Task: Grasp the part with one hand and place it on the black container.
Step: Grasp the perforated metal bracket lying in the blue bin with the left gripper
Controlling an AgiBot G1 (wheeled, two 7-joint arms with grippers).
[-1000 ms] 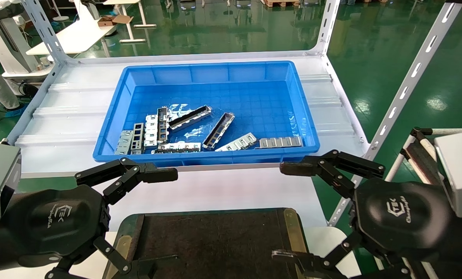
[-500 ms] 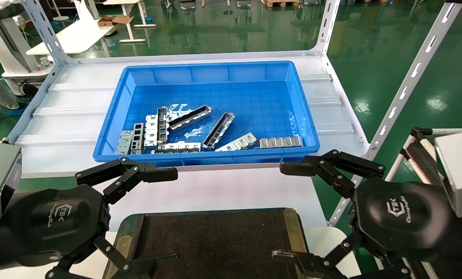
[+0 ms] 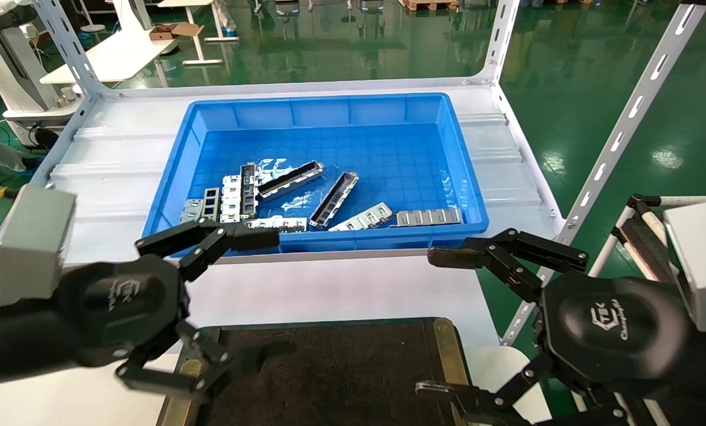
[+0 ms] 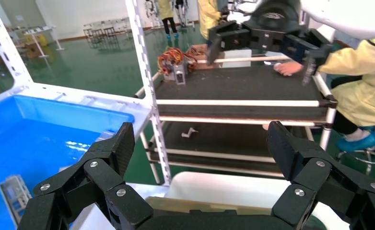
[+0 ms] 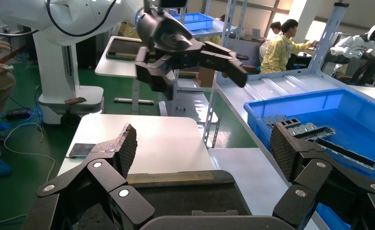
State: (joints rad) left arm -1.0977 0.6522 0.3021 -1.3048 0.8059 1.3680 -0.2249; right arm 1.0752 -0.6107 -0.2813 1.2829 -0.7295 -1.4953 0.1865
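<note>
Bottom centre of the head view: flat matte black-brown container with brass-coloured edge strips [image 3: 329, 373], nothing on it. Lower left, the black linked-finger left gripper [image 3: 222, 313] hangs over the container's far-left corner, fingers spread wide, empty. Lower right, the black right gripper [image 3: 441, 322] sits beside the container's right edge, also spread, empty. Farther up, mid-frame, the deep blue plastic bin [image 3: 329, 106] on the white shelf holds the narrow grey metal strip part [image 3: 334, 199], lying diagonally near the bin's front among flat light-silver strips [image 3: 428, 217].
</note>
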